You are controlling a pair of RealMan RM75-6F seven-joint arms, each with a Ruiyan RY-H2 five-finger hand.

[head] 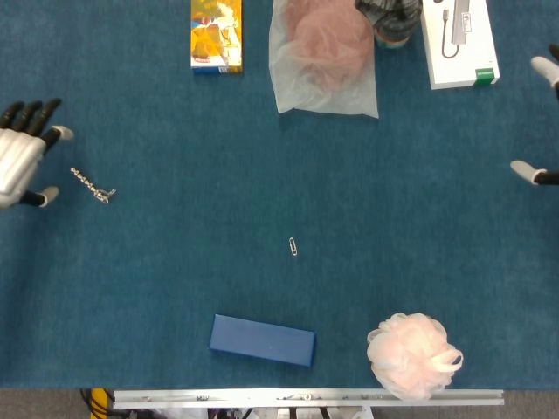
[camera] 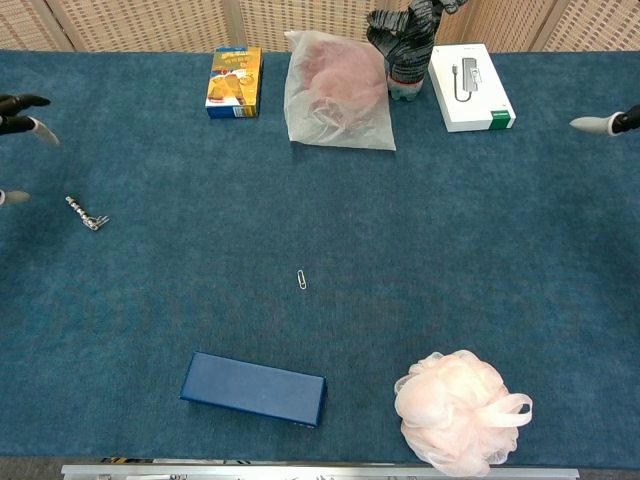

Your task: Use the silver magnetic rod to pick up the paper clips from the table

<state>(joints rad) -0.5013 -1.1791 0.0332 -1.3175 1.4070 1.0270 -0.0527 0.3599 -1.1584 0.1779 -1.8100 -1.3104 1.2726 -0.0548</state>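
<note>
The silver magnetic rod [head: 93, 186] lies on the blue table at the far left, with clips stuck to its lower end; it also shows in the chest view as the rod [camera: 86, 214]. My left hand [head: 22, 162] is just left of it, fingers spread, holding nothing; only its fingertips [camera: 22, 112] reach into the chest view. One paper clip [head: 293, 246] lies alone mid-table, seen from the chest as the clip [camera: 301, 279]. My right hand [head: 540, 122] is at the far right edge, open, mostly out of frame.
A dark blue box [head: 261, 340] and a pink bath pouf [head: 410, 353] sit near the front edge. At the back are a yellow carton [head: 217, 35], a plastic bag with pink mesh [head: 324, 54], a dark bottle [camera: 405, 50] and a white box [head: 458, 42].
</note>
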